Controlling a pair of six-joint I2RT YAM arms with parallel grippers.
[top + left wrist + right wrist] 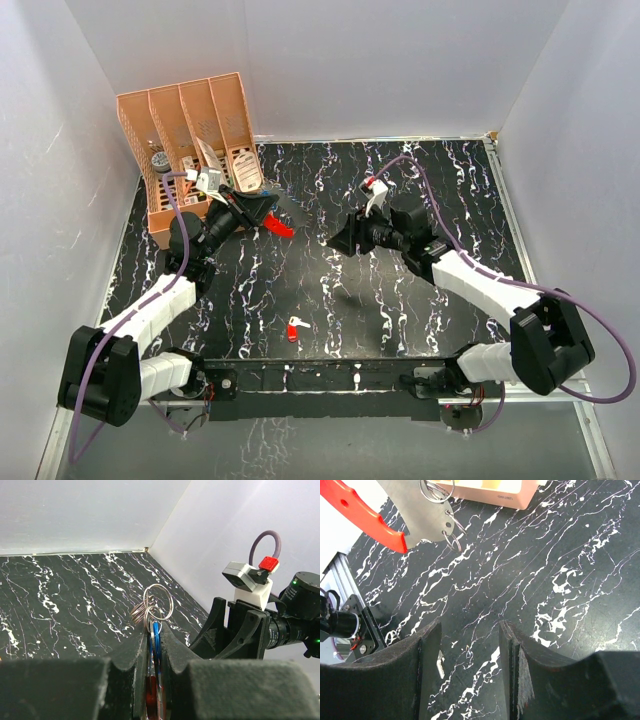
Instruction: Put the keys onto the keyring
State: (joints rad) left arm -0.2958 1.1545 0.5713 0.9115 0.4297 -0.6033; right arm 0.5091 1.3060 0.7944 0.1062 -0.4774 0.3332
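Note:
My left gripper [252, 212] is shut on the keyring [280, 228] and holds it above the table at the back left. In the left wrist view the fingertips [175, 642] pinch red and blue parts edge-on, and small wire rings [157, 602] stick out above them. I cannot tell whether the blue part is the blue key. The right wrist view shows the keyring's red strip [365, 512], its grey band [420, 515] and the wire rings [451, 532]. My right gripper [342, 240] is open and empty [470, 627], facing the keyring. The red-headed key [293, 328] lies on the table near the front.
An orange slotted organizer [190, 125] with small items stands at the back left, just behind my left gripper; its edge shows in the right wrist view [490, 492]. White walls enclose the black marbled table [330, 290].

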